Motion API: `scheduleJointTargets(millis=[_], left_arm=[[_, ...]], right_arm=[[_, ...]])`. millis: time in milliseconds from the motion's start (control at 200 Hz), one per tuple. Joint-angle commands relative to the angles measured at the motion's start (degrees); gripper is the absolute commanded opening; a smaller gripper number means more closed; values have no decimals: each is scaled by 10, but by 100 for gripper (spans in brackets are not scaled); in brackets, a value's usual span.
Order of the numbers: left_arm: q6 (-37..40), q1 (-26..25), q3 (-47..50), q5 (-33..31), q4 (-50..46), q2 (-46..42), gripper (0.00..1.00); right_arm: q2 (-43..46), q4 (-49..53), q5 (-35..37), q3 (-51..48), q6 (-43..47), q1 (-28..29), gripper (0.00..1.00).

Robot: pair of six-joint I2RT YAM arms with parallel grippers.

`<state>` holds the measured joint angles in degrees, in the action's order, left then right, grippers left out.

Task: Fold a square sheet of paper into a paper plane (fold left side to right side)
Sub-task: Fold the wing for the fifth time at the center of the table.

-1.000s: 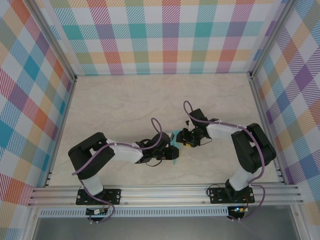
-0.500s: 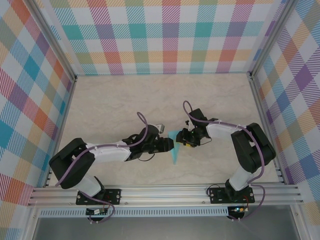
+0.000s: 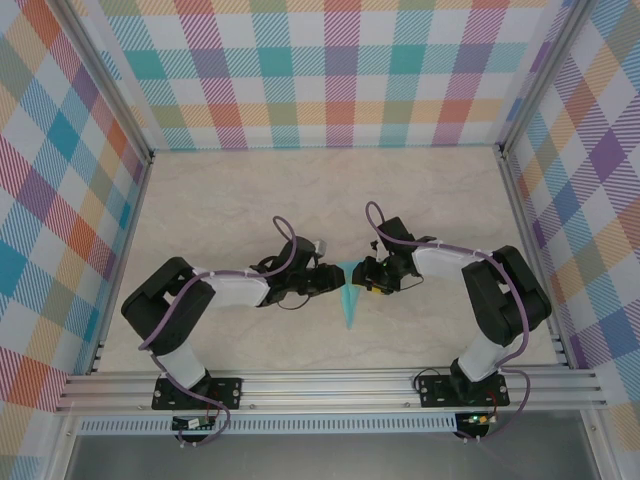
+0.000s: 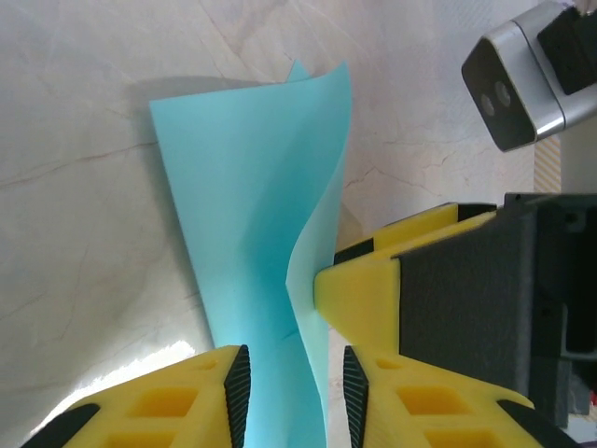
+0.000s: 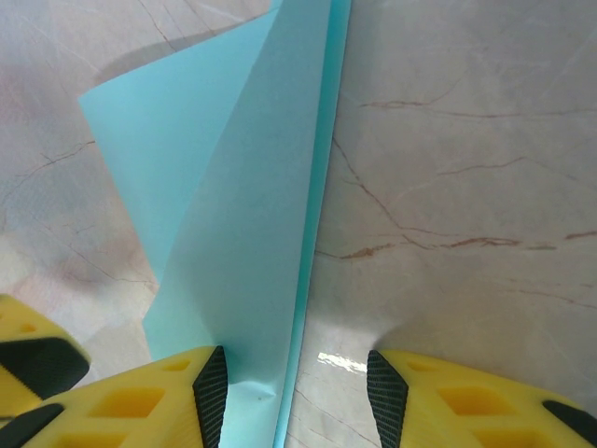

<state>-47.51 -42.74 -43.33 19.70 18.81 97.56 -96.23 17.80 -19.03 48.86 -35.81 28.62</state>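
Within parted left end effector (image 4: 297,378) and parted right end effector (image 5: 297,383), paper plane (image 4: 241,215), ungripped

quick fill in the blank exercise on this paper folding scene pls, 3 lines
1. In the top view, the folded paper narrows to a tip pointing toward the ____ (near/far) edge of the table.
2. The fingers of the left pincer are coloured ____.
3. The paper runs ____ the two fingers of the right pincer.

Missing words: near; yellow; between
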Motion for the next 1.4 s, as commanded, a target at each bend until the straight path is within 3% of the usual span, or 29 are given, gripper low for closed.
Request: scheduleJointTargets(millis=[0, 680, 1395], left_arm=[[-18, 10, -21, 30, 38, 25, 32], [-45, 14, -44, 49, 66, 91, 23], [-49, 22, -23, 38, 60, 70, 21]], right_arm=[[-36, -18, 14, -9, 2, 18, 48], [-39, -13, 14, -6, 6, 19, 48], [-42, -12, 13, -3, 7, 19, 49]])
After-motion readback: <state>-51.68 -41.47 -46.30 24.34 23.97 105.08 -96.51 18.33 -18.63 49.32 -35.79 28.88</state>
